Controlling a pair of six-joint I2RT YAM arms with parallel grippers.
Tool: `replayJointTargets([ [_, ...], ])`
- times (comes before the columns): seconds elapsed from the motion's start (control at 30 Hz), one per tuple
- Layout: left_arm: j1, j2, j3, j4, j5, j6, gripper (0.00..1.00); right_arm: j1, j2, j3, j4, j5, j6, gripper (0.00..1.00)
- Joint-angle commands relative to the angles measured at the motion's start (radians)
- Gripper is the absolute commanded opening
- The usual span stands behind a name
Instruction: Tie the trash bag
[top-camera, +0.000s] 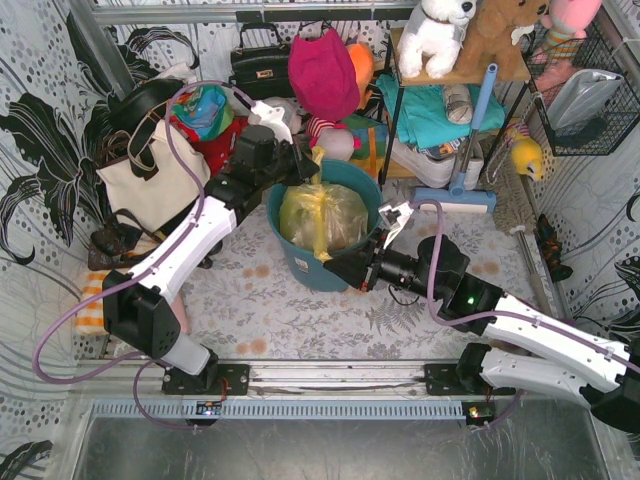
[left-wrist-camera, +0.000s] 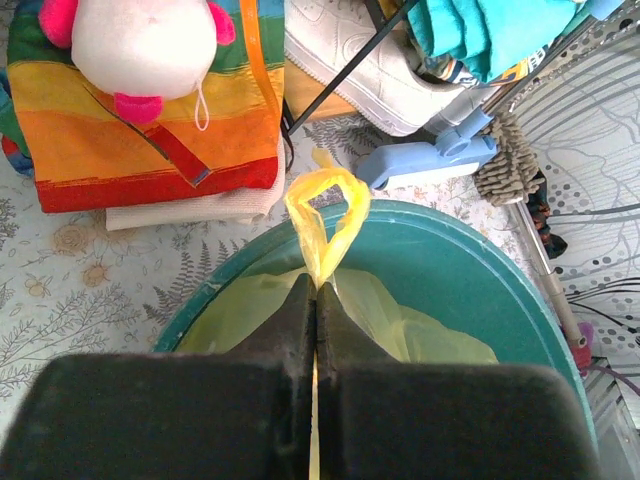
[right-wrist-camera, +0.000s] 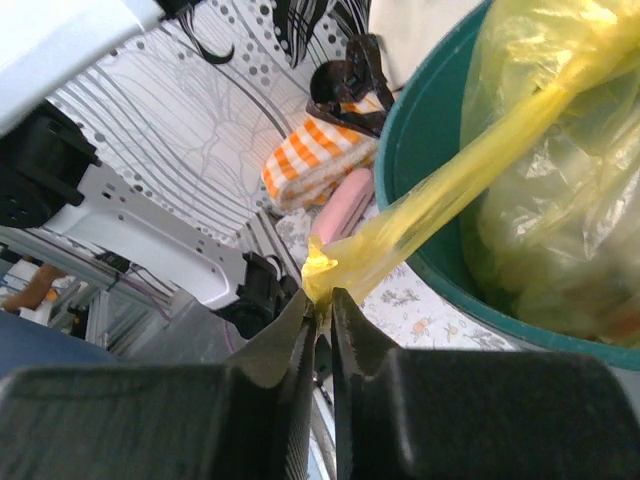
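From the top view, I see the trash bag (top-camera: 322, 215) sitting inside the round teal bin (top-camera: 300, 272) in the middle of the tabletop (top-camera: 290, 320). My left tool (top-camera: 308, 168) is at the bin's 11 o'clock. My right tool (top-camera: 333, 265) is at its 5 o'clock. Each one pulls a yellow piece of the bag out over the rim.

In the left wrist view, the left tool is clenched on a yellow loop (left-wrist-camera: 327, 205) of the bag. The loop pokes up toward 12 o'clock. It is thin, shiny and a bit twisted. The bin's rim looks smooth and hard.

In the right wrist view, the right tool is clenched on the end of a yellow strip (right-wrist-camera: 450, 190). The strip is pulled tight and runs up toward 2 o'clock, back to the bag. The bag is see-through and crinkly, with pale lumps inside.

I think the job is well along. Both ends are caught and pulled apart, and I see a knot between them. I think the two ends need to be pulled snug.
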Motion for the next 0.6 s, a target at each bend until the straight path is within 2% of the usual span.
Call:
replayJointTargets([
  [0.0, 0.010, -0.035, 0.045, 0.064, 0.009, -0.012, 0.00, 0.005, -0.025, 0.083, -0.006, 0.040, 0.001, 0.27],
  [0.1, 0.009, -0.047, 0.044, 0.065, 0.033, -0.023, 0.00, 0.005, -0.017, 0.122, -0.046, 0.084, 0.048, 0.52],
  [0.2, 0.009, -0.058, 0.043, 0.065, 0.054, -0.033, 0.00, 0.005, 0.001, 0.157, -0.111, 0.128, 0.147, 0.63],
  [0.27, 0.010, -0.063, 0.045, 0.069, 0.069, -0.039, 0.00, 0.005, 0.018, 0.181, -0.192, 0.171, 0.262, 0.67],
  [0.37, 0.010, -0.067, 0.049, 0.071, 0.077, -0.043, 0.00, 0.005, 0.051, 0.205, -0.271, 0.173, 0.381, 0.65],
  [0.43, 0.009, -0.069, 0.051, 0.072, 0.082, -0.049, 0.00, 0.005, 0.071, 0.207, -0.273, 0.145, 0.434, 0.59],
  [0.5, 0.010, -0.069, 0.052, 0.074, 0.092, -0.054, 0.00, 0.006, 0.086, 0.214, -0.285, 0.128, 0.458, 0.54],
  [0.57, 0.008, -0.068, 0.054, 0.078, 0.100, -0.060, 0.00, 0.005, 0.096, 0.220, -0.297, 0.112, 0.476, 0.53],
])
